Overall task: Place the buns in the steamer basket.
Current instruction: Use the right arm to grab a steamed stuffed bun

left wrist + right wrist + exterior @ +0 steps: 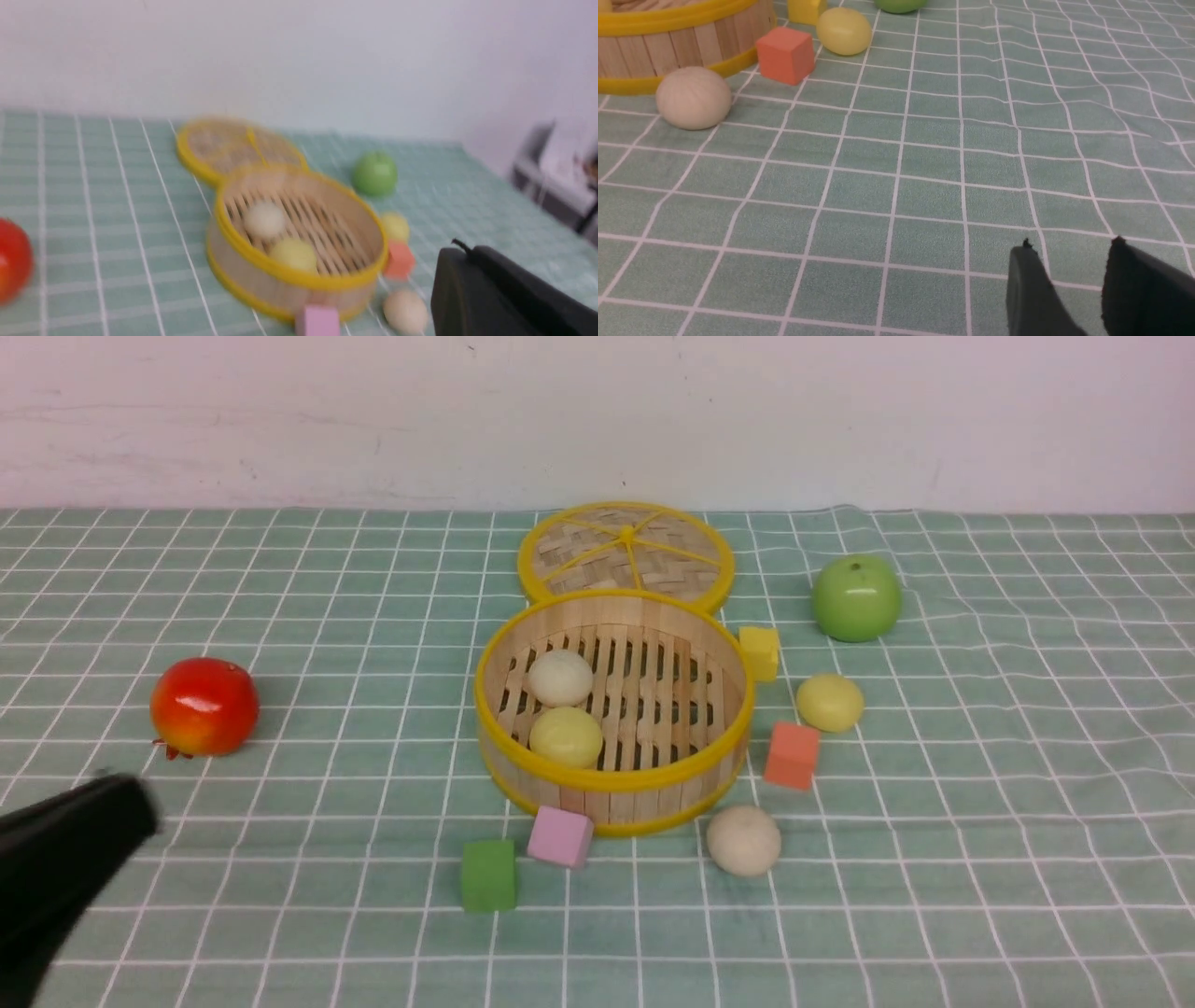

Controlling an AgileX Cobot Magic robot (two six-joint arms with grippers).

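Right gripper [1071, 247] is hovering empty, jaws apart, well short of the cream bun [693, 97] lying just beside the steamer basket [668, 51]; it should be straddling the dome at its widest, clear of the wall. Left gripper [131, 817] is resting shut.

Light-wood slat steamer basket [653, 800] w/ smooth yellow rims, matt buns [743, 840], glossy green apple [856, 598], creased cloth [980, 803]

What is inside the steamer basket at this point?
Inside the steamer basket: a cream bun and a pale yellow bun on the slatted floor. Its near wall hides the nearest strip of floor.
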